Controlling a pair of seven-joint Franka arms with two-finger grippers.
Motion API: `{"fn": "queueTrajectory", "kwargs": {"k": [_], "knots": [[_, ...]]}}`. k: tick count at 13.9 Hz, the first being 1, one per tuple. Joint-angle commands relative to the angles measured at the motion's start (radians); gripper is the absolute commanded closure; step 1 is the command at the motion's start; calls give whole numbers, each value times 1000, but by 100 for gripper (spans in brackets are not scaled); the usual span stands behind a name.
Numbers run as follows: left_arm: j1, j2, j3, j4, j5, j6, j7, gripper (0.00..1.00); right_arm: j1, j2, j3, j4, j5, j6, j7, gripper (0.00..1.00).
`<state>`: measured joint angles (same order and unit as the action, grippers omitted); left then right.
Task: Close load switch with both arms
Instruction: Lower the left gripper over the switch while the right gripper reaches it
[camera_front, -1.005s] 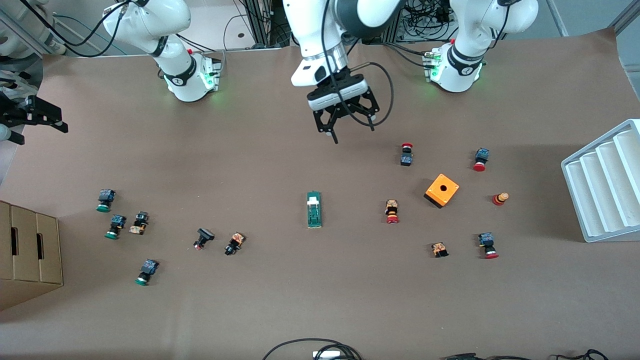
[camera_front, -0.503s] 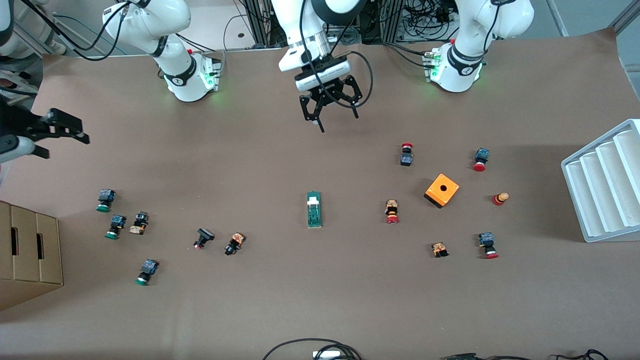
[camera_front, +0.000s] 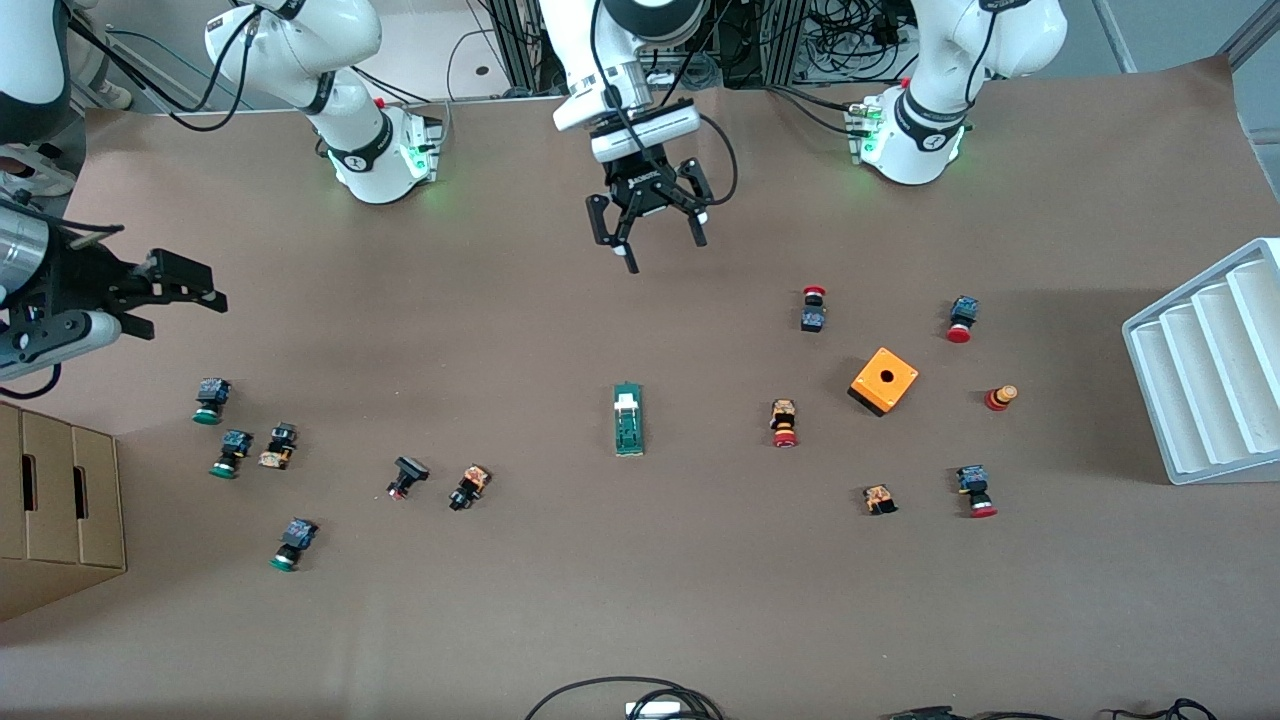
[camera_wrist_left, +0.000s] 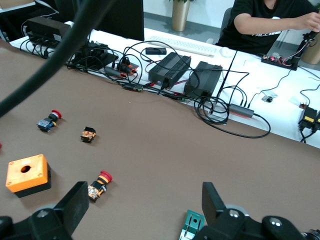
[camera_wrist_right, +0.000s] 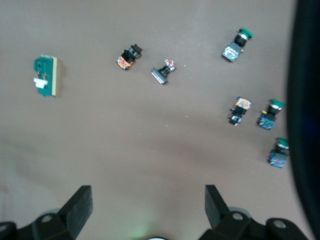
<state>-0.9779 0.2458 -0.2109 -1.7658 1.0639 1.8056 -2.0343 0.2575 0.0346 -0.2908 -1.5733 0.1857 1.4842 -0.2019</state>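
Load switch (camera_front: 628, 419) flat on table, near the middle.
Narrow green bar, long axis running 12 to 6 o'clock in front view; white sliding block sits near its 12 o'clock end.

Left gripper (camera_front: 648, 222) shifted mainly toward 9 o'clock, fingers spread wide. Right gripper (camera_front: 175, 285) moved in from the 9 o'clock edge, farther over the table (camera_front: 500, 320), toward 3 o'clock.
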Motion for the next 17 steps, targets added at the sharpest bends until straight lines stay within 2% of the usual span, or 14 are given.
{"fn": "queueTrajectory", "kwargs": {"k": [1,6,7,10,14,17], "knots": [[-44,113,13,8,106,4,-67,0,23,44,-4,65,40,-7,143,0],[-51,154,18,-37,133,67,-56,0,88,48,-5,68,41,-8,416,0],[-50,182,18,-31,168,69,-69,0,98,50,-5,68,41,-8,465,0],[-48,216,18,-24,218,75,-69,0,114,65,-5,70,105,-8,602,0],[-68,248,13,-24,271,92,-72,0,187,88,-5,84,112,-4,849,0],[-82,308,5,-24,324,92,-203,0,255,151,-5,156,113,-5,1107,0]]}}
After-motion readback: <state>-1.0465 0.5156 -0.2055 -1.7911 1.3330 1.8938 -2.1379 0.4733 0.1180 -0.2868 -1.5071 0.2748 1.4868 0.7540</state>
